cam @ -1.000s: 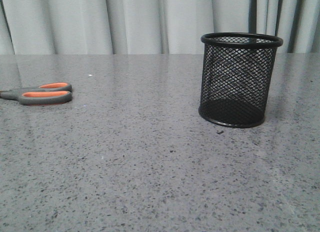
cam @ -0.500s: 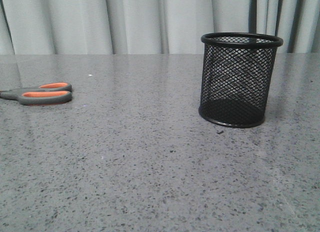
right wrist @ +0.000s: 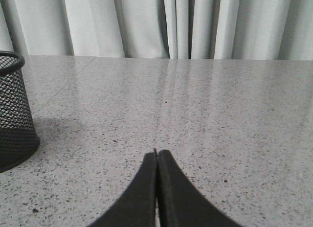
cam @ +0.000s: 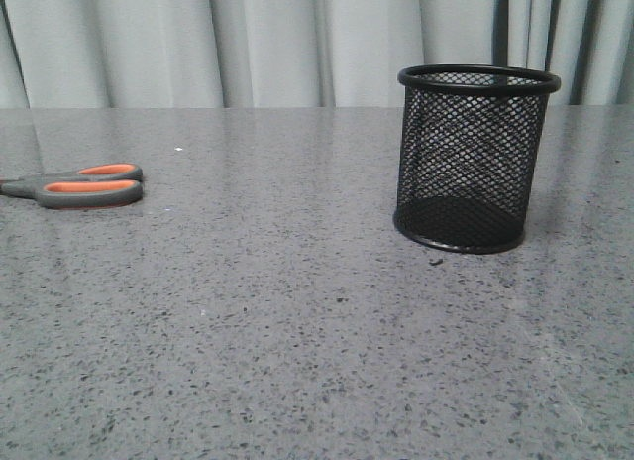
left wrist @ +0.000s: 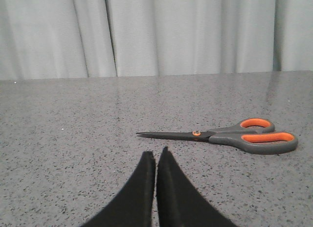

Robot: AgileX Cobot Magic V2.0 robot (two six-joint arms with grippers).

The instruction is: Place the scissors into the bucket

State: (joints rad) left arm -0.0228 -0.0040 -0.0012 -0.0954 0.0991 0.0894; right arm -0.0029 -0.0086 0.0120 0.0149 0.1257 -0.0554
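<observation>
The scissors [cam: 77, 186] lie flat on the grey speckled table [cam: 297, 321], far over on the left side in the front view. Their blades are closed, and the orange-lined handles point toward the middle of the table. In the left wrist view the scissors [left wrist: 230, 137] lie sideways just past the left tool [left wrist: 156, 156], not touching it. The left tool has its two black fingers pressed together and holds nothing.

The bucket [cam: 475, 158] stands upright on the right side of the table, well apart from the scissors. You can see through its mesh that nothing is inside.

The right tool [right wrist: 156, 154] is closed too, with nothing in it. The bucket [right wrist: 13, 109] sits off to one side of it. Pale curtains [cam: 248, 44] hang behind the table.
</observation>
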